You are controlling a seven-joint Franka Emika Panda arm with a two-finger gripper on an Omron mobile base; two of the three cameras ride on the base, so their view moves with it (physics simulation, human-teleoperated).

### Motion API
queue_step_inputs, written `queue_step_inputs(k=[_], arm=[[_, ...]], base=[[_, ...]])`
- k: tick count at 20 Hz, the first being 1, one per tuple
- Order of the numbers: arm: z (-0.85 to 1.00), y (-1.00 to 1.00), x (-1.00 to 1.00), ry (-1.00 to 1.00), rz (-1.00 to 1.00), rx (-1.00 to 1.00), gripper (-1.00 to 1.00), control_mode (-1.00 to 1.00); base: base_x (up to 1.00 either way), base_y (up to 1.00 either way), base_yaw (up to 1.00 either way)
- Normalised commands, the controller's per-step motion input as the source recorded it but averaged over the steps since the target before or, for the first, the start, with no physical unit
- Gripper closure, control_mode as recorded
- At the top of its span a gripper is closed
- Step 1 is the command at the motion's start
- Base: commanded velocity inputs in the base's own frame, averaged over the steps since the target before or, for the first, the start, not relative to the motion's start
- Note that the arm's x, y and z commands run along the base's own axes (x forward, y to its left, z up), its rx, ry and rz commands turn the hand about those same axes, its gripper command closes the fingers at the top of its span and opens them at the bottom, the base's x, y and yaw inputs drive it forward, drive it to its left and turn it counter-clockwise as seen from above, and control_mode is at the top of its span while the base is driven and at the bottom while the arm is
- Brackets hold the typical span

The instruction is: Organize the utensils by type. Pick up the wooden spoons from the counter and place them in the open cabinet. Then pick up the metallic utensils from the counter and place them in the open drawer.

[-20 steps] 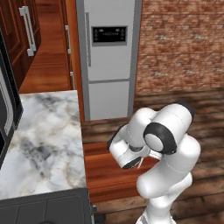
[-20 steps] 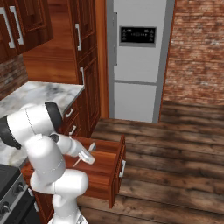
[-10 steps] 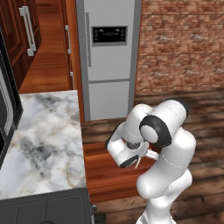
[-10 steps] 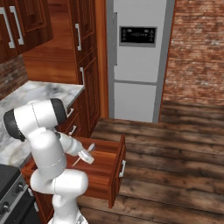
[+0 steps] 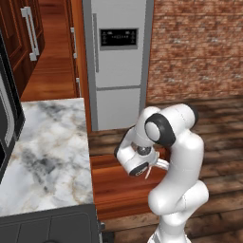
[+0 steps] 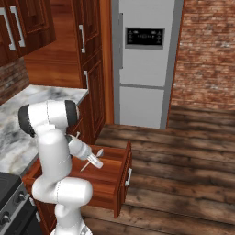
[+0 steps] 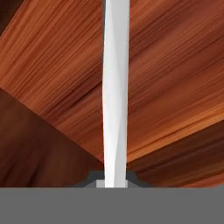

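A slim silver utensil (image 7: 116,87) was pinched between the gripper's (image 6: 94,161) closed jaws, its long axis running crosswise to the fingers; whether fork or spoon I could not tell. It hung over the plain wood bottom of the open drawer (image 6: 110,176), not touching it, near the drawer's middle and roughly parallel to the floor of it. The marble counter (image 5: 47,156) lay beside the drawer, at its rear edge.

One silver utensil (image 7: 116,87), one open drawer (image 6: 110,176), one marble table (image 5: 45,156), one refrigerator (image 5: 118,61), one brick wall (image 5: 199,47) and one dark stove (image 6: 11,195).
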Motion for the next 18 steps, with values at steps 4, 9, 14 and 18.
queue_step_inputs(k=[4,9,14,18], arm=[[-0.5,0.0,0.08,0.01,0.0,0.0,1.0,-1.0],[-0.58,-0.01,-0.23,-0.04,0.0,0.01,1.0,-1.0],[-0.48,-0.06,-0.16,-0.05,0.0,0.04,1.0,-1.0],[-0.36,-0.05,0.0,0.0,0.0,0.07,1.0,-1.0]], base=[[0.0,0.0,0.0],[0.0,0.0,0.0],[0.0,0.0,0.0],[0.0,0.0,0.0]])
